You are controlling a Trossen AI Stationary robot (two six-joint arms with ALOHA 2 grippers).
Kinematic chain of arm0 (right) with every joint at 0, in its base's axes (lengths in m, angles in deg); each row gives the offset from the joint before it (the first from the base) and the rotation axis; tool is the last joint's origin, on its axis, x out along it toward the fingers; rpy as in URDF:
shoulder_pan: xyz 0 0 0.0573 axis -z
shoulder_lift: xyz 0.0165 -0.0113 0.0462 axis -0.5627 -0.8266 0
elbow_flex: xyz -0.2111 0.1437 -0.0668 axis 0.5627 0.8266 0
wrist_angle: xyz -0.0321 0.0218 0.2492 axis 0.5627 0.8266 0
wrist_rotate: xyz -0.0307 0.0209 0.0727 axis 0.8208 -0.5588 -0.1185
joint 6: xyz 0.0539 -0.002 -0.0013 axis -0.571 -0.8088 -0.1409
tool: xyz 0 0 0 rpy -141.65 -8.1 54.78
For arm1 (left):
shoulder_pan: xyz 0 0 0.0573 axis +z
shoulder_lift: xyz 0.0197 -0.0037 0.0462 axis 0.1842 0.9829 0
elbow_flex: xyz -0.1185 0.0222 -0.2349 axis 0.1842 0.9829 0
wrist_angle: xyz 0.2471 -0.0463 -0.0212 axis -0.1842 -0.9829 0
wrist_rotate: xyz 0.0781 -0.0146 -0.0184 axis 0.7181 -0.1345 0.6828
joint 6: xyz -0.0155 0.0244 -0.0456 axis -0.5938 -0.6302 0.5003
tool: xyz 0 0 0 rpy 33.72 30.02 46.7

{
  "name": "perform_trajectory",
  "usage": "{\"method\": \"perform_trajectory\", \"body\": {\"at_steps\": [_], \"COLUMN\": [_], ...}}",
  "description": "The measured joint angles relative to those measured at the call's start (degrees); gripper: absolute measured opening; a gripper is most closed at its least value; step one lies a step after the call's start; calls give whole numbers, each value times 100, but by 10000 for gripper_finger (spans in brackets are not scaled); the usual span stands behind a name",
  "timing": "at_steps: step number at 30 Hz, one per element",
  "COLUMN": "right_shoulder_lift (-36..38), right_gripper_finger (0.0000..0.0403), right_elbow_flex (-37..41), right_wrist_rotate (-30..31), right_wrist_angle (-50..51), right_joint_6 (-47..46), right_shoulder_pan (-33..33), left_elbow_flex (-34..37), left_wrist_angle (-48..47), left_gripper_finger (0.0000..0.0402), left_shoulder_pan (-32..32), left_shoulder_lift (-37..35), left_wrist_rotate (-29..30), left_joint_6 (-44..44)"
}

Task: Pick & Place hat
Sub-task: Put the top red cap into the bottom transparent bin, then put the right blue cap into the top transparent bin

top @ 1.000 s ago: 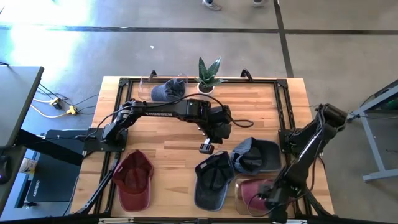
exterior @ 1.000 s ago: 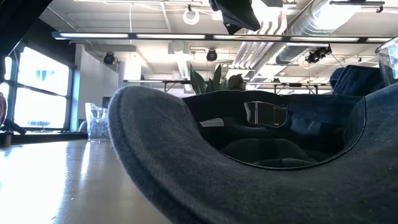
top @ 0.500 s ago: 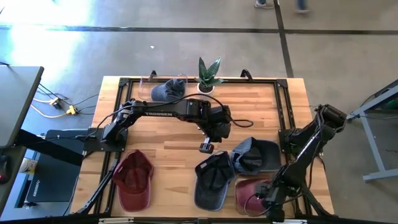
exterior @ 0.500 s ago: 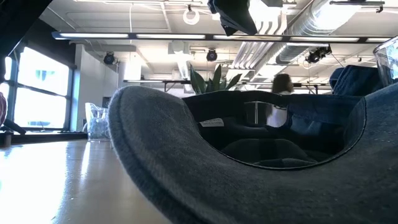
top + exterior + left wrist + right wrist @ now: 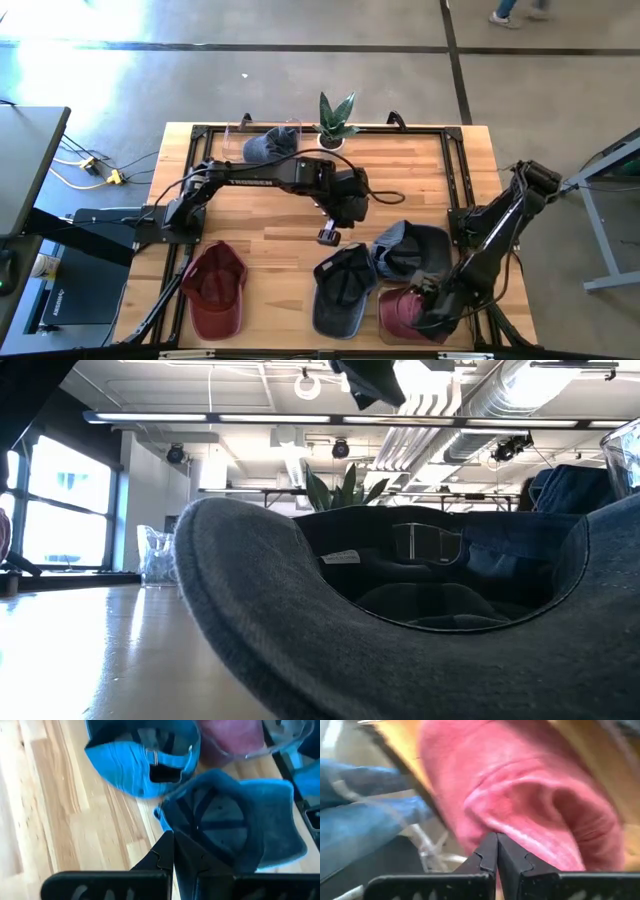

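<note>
Pinching red hat at counter near-right corner, right pincer was pressed together on fabric. Left pincer hung closed, empty, above counter centre, beside blue hat.

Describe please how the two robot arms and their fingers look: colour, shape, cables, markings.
Both arms are black, built of slim jointed links. The left arm bears small pale lettering along its long link, and a black cable loops beside its wrist. The right arm has thin cables hanging near its lower end. The fingers are flat, dark and pointed, with stepped, notched inner edges.
</note>
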Motion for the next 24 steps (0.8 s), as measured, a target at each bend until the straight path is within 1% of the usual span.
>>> {"method": "perform_trajectory", "body": {"at_steps": [2, 7, 9, 13, 15, 17, 19, 20, 23, 24], "right_shoulder_lift": [-154, -632, -769, -626, -388, -68, 270, 439, 948, 1100], "right_gripper_finger": [2, 2, 1, 2, 3, 3, 2, 1, 2, 4], "right_elbow_flex": [1, 7, 8, -18, -130, -307, -454, -508, -543, -512], "right_wrist_rotate": [-31, -244, -368, -777, -811, -641, -324, -106, 668, 941], "right_wrist_angle": [45, -652, -753, -673, -512, -452, -360, -326, -256, -163], "right_joint_6": [16, 579, 706, 684, 617, 578, 565, 562, 394, 273], "right_shoulder_pan": [-31, -186, -191, -14, 84, 169, 254, 311, 498, 598], "left_elbow_flex": [-3, -15, -10, -12, -10, -17, -15, 3, -34, -19], "left_wrist_angle": [77, 35, 33, 16, 10, 61, 33, -61, 49, -98], "left_gripper_finger": [1, 1, 1, 1, 1, 1, 1, 1, 1, 1], "left_shoulder_pan": [0, 0, 0, 0, 0, 0, 0, 0, 14, 31], "left_shoulder_lift": [-49, -55, -55, -59, -115, -188, -313, -402, -616, -701], "left_wrist_rotate": [7, 45, 63, 130, 132, 131, 149, 183, 419, 516], "left_joint_6": [-26, -67, -77, -127, -127, -128, -127, -127, -129, -133]}}
